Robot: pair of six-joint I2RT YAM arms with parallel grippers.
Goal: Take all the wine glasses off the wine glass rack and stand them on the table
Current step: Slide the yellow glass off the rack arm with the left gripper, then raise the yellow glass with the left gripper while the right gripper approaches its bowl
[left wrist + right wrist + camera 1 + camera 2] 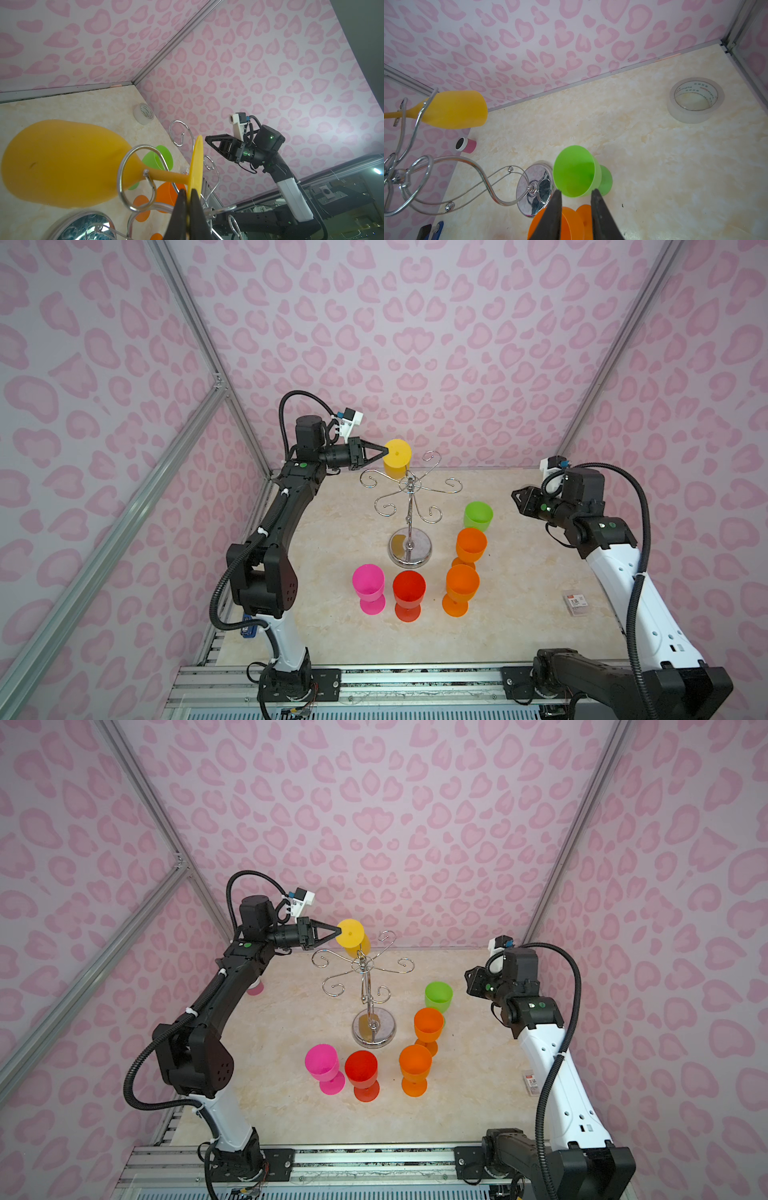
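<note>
The left gripper (384, 454) is clenched on the flat foot of the yellow wine glass (397, 452), high above the far edge of the bench (332, 639). In the left wrist view its fingers (180, 205) pinch the rim of this foot, and the stem passes through one curled arm of the wine glass rack (410, 514). So the glass is held at the rack, foot up and somewhat tilted. The rack stands about the middle of the bench on its round base.

Toward the near edge, a pink glass (368, 583), a red glass (409, 591) and an orange glass (461, 587) stand upright in a row. Just right of the rack stand a second orange glass (471, 545) and, behind it, a green glass (478, 516).

The right gripper (516, 499) hovers over the right side of the bench. Its fingers (554, 209) stand apart and grasp nothing. A roll of tape (695, 99) lies in the far right corner, and a small packet (575, 603) lies near the right edge.
</note>
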